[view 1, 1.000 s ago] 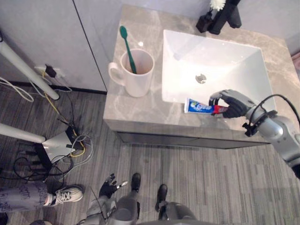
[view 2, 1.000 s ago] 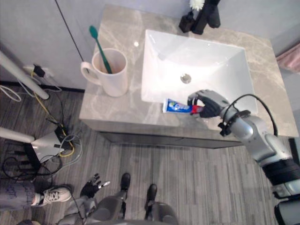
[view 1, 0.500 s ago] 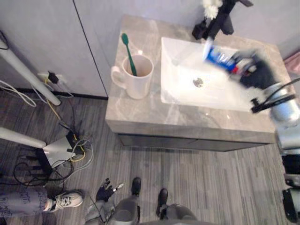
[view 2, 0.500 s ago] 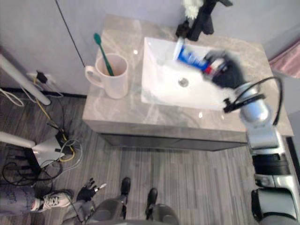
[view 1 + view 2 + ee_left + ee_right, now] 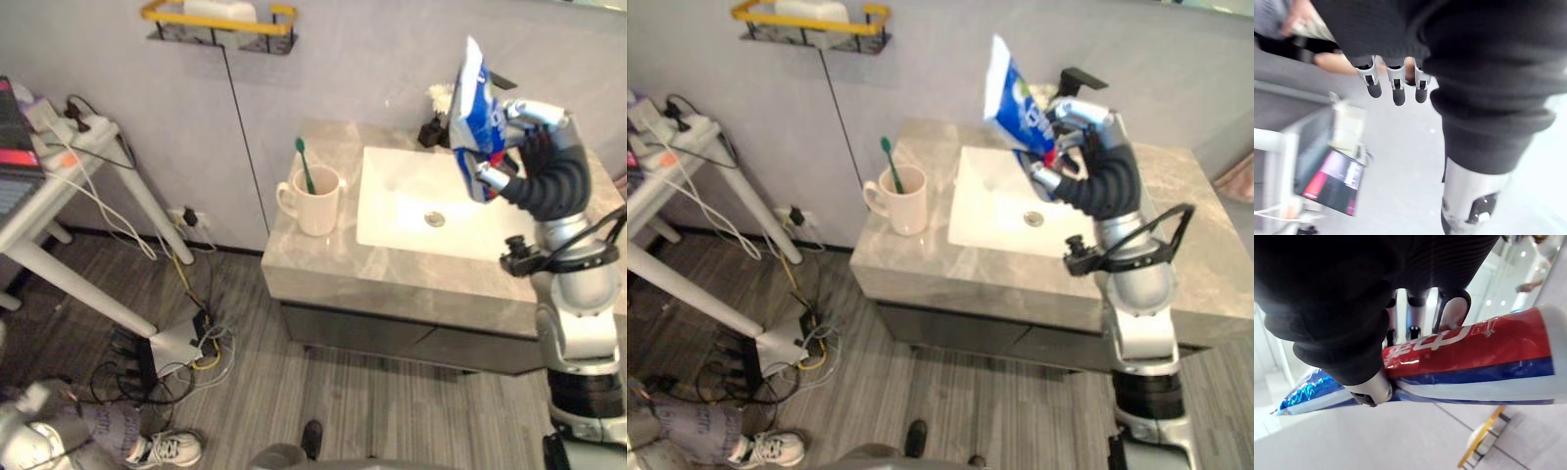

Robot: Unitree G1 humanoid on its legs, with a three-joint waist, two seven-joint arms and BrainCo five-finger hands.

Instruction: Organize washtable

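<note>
High above the white rectangular basin (image 5: pixel 411 211), my right hand (image 5: pixel 519 147) is clamped round the toothpaste tube (image 5: pixel 477 108), fingers and thumb curled tight on its red lower part. The tube stands nearly upright in the air, flat crimped end uppermost, its skin glossy blue and white. Below, the table (image 5: pixel 323 269) is grey veined stone with a smooth top. A cream mug (image 5: pixel 318 201) sits just left of the basin, a green toothbrush (image 5: pixel 305 164) leaning inside it. My left hand (image 5: pixel 1393 90) is raised with fingers loosely straight, holding nothing.
</note>
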